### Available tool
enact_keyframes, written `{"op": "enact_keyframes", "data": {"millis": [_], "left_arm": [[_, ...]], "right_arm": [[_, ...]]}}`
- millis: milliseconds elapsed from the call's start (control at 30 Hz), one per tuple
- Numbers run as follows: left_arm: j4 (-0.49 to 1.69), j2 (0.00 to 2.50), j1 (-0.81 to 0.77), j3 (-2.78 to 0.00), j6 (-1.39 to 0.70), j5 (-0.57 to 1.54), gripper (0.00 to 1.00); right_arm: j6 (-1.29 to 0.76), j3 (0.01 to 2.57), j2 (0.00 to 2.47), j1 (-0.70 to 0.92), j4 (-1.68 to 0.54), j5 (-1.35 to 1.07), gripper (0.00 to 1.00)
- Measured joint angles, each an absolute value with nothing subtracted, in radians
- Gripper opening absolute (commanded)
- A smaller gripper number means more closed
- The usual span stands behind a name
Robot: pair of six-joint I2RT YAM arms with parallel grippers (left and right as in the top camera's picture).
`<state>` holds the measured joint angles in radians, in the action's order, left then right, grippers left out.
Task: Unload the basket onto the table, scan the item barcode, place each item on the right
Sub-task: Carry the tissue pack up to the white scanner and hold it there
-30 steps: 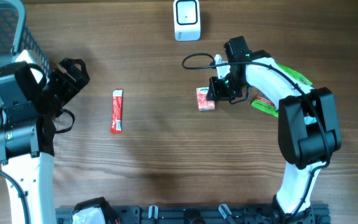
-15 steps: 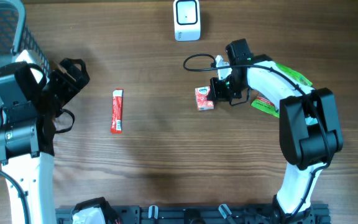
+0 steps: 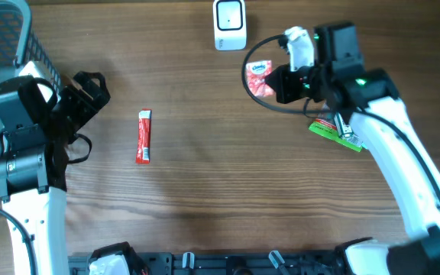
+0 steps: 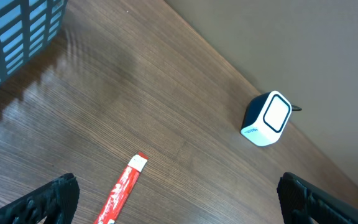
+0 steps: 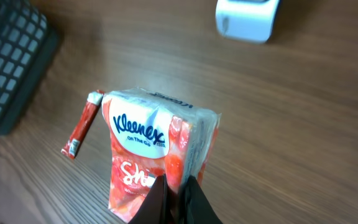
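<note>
overhead view: the right claw (image 3: pixel 273 82) pinches the tissue pack (image 3: pixel 260 75) and holds it up over the tabletop (image 3: pixel 205 198), near the scanner (image 3: pixel 229 24). the left claw (image 3: pixel 90 88) is spread wide and holds nothing.

left wrist view: the scanner (image 4: pixel 267 118) sits far off.

right wrist view: the right claw (image 5: pixel 176 199) nips only a thin edge of the tissue pack (image 5: pixel 154 155), so it may twist or slip out. no barcode shows here, so it may face the wrong way for the scanner (image 5: pixel 246 18).

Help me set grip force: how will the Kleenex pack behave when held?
Probably soft and squashy: the Kleenex pack is film-wrapped tissue. Likely light: the right gripper holds it aloft by one edge. The glossy film may slip.
</note>
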<state>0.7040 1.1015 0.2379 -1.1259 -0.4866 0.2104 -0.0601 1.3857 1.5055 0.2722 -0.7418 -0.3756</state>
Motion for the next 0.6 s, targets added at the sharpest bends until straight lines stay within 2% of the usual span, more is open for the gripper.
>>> {"op": "enact_keyframes", "data": {"millis": [167, 400, 467, 600], "left_arm": [[0.704, 1.102, 0.238, -1.126, -0.487, 0.210, 1.00], [0.704, 1.102, 0.238, -1.126, -0.487, 0.210, 1.00], [0.704, 1.102, 0.238, -1.126, -0.487, 0.210, 1.00], [0.704, 1.102, 0.238, -1.126, -0.487, 0.210, 1.00]], "right_arm": [[-0.084, 1.489, 1.465, 0.274, -0.947, -0.209, 0.04], [-0.093, 2.063, 1.590, 0.278, -1.345, 0.007, 0.04], [-0.093, 2.211, 1.651, 0.292, -1.370, 0.080, 0.04], [-0.063, 2.329, 1.758, 0.368, -1.284, 0.269, 0.04]]}}
